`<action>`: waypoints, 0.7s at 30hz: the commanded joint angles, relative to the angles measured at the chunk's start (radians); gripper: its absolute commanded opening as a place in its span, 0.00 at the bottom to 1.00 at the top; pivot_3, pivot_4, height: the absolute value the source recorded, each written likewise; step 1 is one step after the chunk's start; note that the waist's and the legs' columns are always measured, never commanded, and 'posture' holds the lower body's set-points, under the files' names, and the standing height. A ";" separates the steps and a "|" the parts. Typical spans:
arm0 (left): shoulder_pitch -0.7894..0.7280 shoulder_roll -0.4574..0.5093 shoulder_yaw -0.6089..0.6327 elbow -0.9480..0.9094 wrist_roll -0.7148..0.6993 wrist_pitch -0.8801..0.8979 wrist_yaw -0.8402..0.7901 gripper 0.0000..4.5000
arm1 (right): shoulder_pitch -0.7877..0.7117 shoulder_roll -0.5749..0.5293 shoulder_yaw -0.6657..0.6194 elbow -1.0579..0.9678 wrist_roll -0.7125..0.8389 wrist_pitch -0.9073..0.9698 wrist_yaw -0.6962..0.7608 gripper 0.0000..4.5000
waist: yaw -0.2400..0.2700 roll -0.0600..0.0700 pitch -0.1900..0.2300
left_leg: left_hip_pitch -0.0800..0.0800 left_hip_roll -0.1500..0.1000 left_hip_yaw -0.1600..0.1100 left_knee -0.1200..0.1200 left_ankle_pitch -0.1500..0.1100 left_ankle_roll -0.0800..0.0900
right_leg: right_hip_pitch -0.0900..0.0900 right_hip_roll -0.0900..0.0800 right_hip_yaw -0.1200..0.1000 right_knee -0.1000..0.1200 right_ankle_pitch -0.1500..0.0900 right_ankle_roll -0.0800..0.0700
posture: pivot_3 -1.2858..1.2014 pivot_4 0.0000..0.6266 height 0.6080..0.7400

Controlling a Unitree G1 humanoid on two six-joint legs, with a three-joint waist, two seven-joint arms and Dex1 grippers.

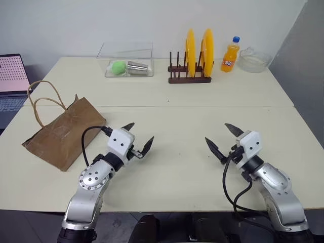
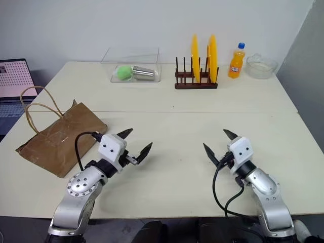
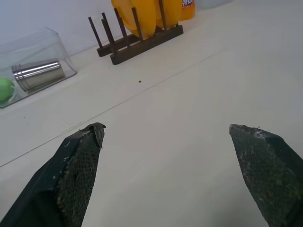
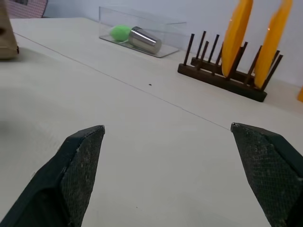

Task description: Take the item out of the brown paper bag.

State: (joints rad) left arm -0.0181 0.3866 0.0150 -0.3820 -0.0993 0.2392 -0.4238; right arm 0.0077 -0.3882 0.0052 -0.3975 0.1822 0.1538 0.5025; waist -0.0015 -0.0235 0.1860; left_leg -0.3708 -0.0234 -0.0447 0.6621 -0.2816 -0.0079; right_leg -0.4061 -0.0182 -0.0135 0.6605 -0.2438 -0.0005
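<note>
A creased brown paper bag (image 1: pixel 65 135) lies flat on its side at the left of a pale tabletop (image 1: pixel 177 109). Its long axis runs diagonally, from the near left edge toward the middle of the tabletop. Two thin tan cord handles (image 1: pixel 41 101) loop off its far-left end, toward a laptop (image 1: pixel 11 81) at the edge. The item inside cannot be seen.

The left pincer (image 1: pixel 137 137) hovers just to the right of the bag's nearer right corner, close beside it but not touching. Its two black fingers are spread wide and hold nothing. The left arm reaches forward, low over the tabletop, with the pincer roughly level and angled toward the middle.

The right pincer (image 1: pixel 223 137) hovers well apart from the bag, over bare tabletop on the right. It too is spread wide and empty, level, and angled inward toward the left pincer.

Along the far side stand a clear plastic box (image 1: pixel 126 61) holding a green ball (image 1: pixel 119 67) and a metal cup (image 1: pixel 139 68), a dark wooden rack (image 1: pixel 189 73) with two yellow plates (image 1: pixel 199 49) upright, an orange soda bottle (image 1: pixel 231 54) and a glass bowl (image 1: pixel 254 59).
</note>
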 commanded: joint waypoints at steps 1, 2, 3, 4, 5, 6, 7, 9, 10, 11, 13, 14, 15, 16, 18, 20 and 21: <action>0.028 -0.021 0.051 -0.069 -0.021 -0.004 0.038 0.99 | -0.065 -0.032 0.003 -0.040 0.075 0.010 0.084 1.00 | -0.001 0.000 0.000 | 0.000 0.000 0.000 0.000 0.000 0.000 | 0.000 0.000 0.000 0.000 0.000 0.000 | 0.52 0.24 1.00; 0.053 -0.024 0.059 -0.091 -0.020 -0.011 0.045 0.99 | -0.093 -0.042 0.003 -0.043 0.104 0.025 0.112 1.00 | -0.003 0.000 0.000 | 0.000 0.000 0.000 0.000 0.000 0.000 | 0.000 0.000 0.000 0.000 0.000 0.000 | 0.52 0.24 1.00; 0.076 -0.030 0.069 -0.112 -0.020 -0.011 0.053 0.99 | -0.121 -0.055 0.007 -0.043 0.129 0.039 0.141 1.00 | -0.004 0.000 0.000 | 0.000 0.000 0.000 0.000 0.000 0.000 | 0.000 0.000 0.000 0.000 0.000 0.000 | 0.52 0.24 1.00; 0.098 -0.040 0.086 -0.138 -0.027 -0.004 0.069 0.99 | -0.153 -0.071 0.014 -0.041 0.153 0.056 0.175 1.00 | -0.004 0.000 0.000 | 0.000 0.000 0.000 0.000 0.000 0.000 | 0.000 0.000 0.000 0.000 0.000 0.000 | 0.52 0.24 1.00; 0.116 -0.050 0.105 -0.160 -0.036 0.006 0.085 0.99 | -0.182 -0.085 0.021 -0.038 0.174 0.074 0.204 1.00 | -0.002 0.000 0.000 | 0.000 0.000 0.000 0.000 0.000 0.000 | 0.000 0.000 0.000 0.000 0.000 0.000 | 0.52 0.24 1.00; 0.153 -0.065 0.141 -0.201 -0.038 0.012 0.113 0.99 | -0.237 -0.104 0.034 -0.028 0.211 0.102 0.257 1.00 | -0.001 0.000 0.000 | 0.000 0.000 0.000 0.000 0.000 0.000 | 0.000 0.000 0.000 0.000 0.000 0.000 | 0.52 0.24 1.00; 0.177 -0.075 0.166 -0.228 -0.039 0.017 0.131 0.99 | -0.277 -0.116 0.043 -0.019 0.237 0.123 0.294 1.00 | -0.003 -0.001 0.001 | 0.000 0.000 -0.001 0.000 0.000 0.000 | 0.000 0.000 0.000 0.000 0.000 0.000 | 0.52 0.24 1.00; 0.222 -0.089 0.210 -0.273 -0.037 0.018 0.157 0.99 | -0.340 -0.129 0.056 -0.001 0.278 0.156 0.348 1.00 | -0.001 -0.001 0.001 | 0.000 0.000 -0.001 0.000 0.000 0.000 | 0.000 0.000 -0.001 0.000 0.000 0.000 | 0.52 0.24 1.00; 0.239 -0.090 0.231 -0.289 -0.044 0.017 0.160 0.99 | -0.363 -0.131 0.061 0.007 0.296 0.170 0.366 1.00 | 0.000 -0.001 0.001 | 0.000 0.000 -0.002 0.000 0.000 0.000 | 0.000 0.000 -0.001 -0.001 0.000 0.000 | 0.52 0.24 1.00; 0.260 -0.095 0.268 -0.310 -0.066 0.032 0.168 0.99 | -0.398 -0.131 0.070 0.019 0.318 0.186 0.396 1.00 | 0.000 -0.001 0.001 | 0.000 0.000 -0.002 0.000 0.000 0.000 | 0.000 0.000 -0.001 -0.001 0.000 0.000 | 0.52 0.24 1.00; 0.316 -0.090 0.381 -0.354 -0.141 0.069 0.163 0.99 | -0.478 -0.128 0.093 0.054 0.357 0.210 0.469 1.00 | 0.000 -0.001 0.001 | -0.001 0.000 -0.002 0.000 0.000 0.000 | 0.000 0.000 -0.002 -0.001 0.000 0.000 | 0.52 0.24 1.00; 0.336 -0.083 0.436 -0.368 -0.183 0.091 0.157 0.99 | -0.508 -0.127 0.105 0.070 0.367 0.217 0.499 1.00 | -0.002 -0.001 0.001 | -0.001 0.000 -0.002 0.000 0.000 0.000 | 0.000 0.000 -0.002 -0.002 0.000 0.000 | 0.52 0.24 1.00; 0.351 -0.073 0.484 -0.376 -0.223 0.112 0.149 0.99 | -0.529 -0.125 0.115 0.084 0.371 0.220 0.521 1.00 | -0.002 -0.001 0.001 | -0.001 0.000 -0.002 0.000 0.000 0.000 | 0.000 0.000 -0.002 -0.002 0.000 0.000 | 0.52 0.24 1.00; 0.357 -0.064 0.514 -0.378 -0.252 0.128 0.143 0.99 | -0.542 -0.123 0.121 0.094 0.372 0.222 0.534 1.00 | -0.001 -0.001 0.001 | -0.001 0.000 -0.002 0.000 0.000 0.000 | 0.000 0.000 -0.002 -0.002 0.000 0.000 | 0.52 0.24 1.00; 0.378 -0.020 0.597 -0.371 -0.330 0.165 0.107 0.99 | -0.569 -0.115 0.138 0.118 0.368 0.221 0.560 1.00 | 0.003 -0.001 0.001 | -0.002 0.000 -0.004 0.000 0.000 0.000 | 0.000 0.000 -0.004 -0.002 0.000 0.000 | 0.52 0.24 1.00; 0.398 0.042 0.715 -0.340 -0.433 0.215 0.065 0.99 | -0.593 -0.102 0.154 0.150 0.356 0.202 0.590 1.00 | 0.003 -0.001 0.001 | -0.002 0.000 -0.005 0.000 0.000 0.000 | 0.000 0.000 -0.005 -0.002 0.000 -0.001 | 0.52 0.24 1.00; 0.401 0.074 0.767 -0.318 -0.482 0.241 0.050 0.99 | -0.600 -0.095 0.160 0.164 0.350 0.193 0.599 1.00 | 0.002 -0.001 0.001 | -0.002 0.000 -0.005 0.000 0.000 0.000 | 0.000 0.000 -0.005 -0.002 0.000 -0.001 | 0.52 0.24 1.00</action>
State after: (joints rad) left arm 0.3853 0.4250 0.6812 -0.6997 -0.4983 0.4522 -0.3463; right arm -0.5680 -0.4889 0.1693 -0.2342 0.5296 0.3753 1.0765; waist 0.0008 -0.0249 0.1867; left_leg -0.3731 -0.0231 -0.0495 0.6625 -0.2816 -0.0078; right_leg -0.4063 -0.0184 -0.0184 0.6580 -0.2440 -0.0012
